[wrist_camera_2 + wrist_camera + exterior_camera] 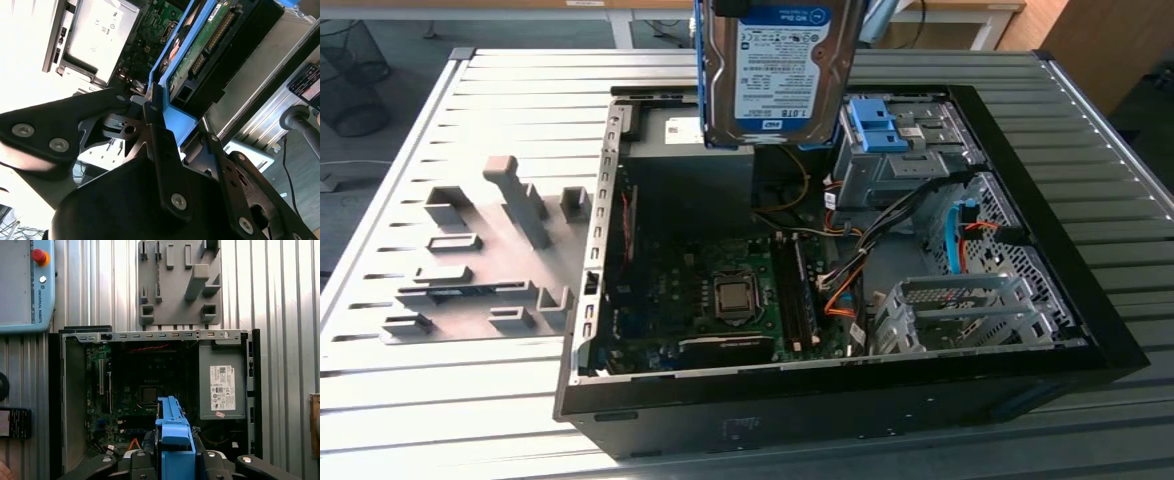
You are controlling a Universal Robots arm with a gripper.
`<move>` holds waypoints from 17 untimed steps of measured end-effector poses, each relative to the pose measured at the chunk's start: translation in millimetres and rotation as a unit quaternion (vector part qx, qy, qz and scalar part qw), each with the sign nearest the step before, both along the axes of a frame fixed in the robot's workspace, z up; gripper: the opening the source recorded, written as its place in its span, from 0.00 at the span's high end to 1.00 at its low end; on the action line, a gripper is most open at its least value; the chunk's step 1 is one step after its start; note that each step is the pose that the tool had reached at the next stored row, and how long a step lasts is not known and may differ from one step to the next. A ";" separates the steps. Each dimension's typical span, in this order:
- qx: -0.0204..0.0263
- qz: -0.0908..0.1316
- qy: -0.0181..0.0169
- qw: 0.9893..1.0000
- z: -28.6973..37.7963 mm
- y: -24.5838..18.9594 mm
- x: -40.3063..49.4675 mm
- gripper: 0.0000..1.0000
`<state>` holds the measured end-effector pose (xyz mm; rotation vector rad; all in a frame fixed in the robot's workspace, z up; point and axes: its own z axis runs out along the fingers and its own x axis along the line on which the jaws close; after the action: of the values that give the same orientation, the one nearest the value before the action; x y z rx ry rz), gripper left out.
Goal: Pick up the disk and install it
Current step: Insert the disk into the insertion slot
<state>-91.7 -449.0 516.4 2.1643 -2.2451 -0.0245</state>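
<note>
Gripper, clamped on the disk, is being held over the case's far edge; blue rails are best being squared to the drive bay, seemingly just beside.

An open black computer case lies on the slatted metal table, a grey fixture plate beside it.

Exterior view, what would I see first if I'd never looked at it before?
The disk, with its white-and-blue label, hangs over the open computer case at the top of the exterior view, and the gripper is clamped on its blue rail in the first wrist view. Inside the case lies the green motherboard; a grey slotted plate sits to the exterior view's left.
</note>
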 end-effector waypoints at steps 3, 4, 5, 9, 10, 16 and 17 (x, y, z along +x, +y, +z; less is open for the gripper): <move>0.000 0.000 0.000 1.000 0.0 -3.6 0.0 0.63; 0.000 0.000 0.000 1.000 0.0 -5.3 0.0 0.63; 0.000 0.000 0.000 1.000 0.0 -7.0 0.0 0.63; 0.000 0.000 0.000 1.000 -0.1 -16.0 -0.1 0.63; 0.000 0.000 0.000 1.000 -0.2 -19.0 -0.1 0.63; 0.000 0.000 0.000 1.000 -0.7 -33.3 0.0 0.63; 0.003 0.000 -0.001 1.000 -0.8 -34.0 0.0 0.63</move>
<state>-91.7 -482.9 515.6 2.1687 -2.2476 -0.0292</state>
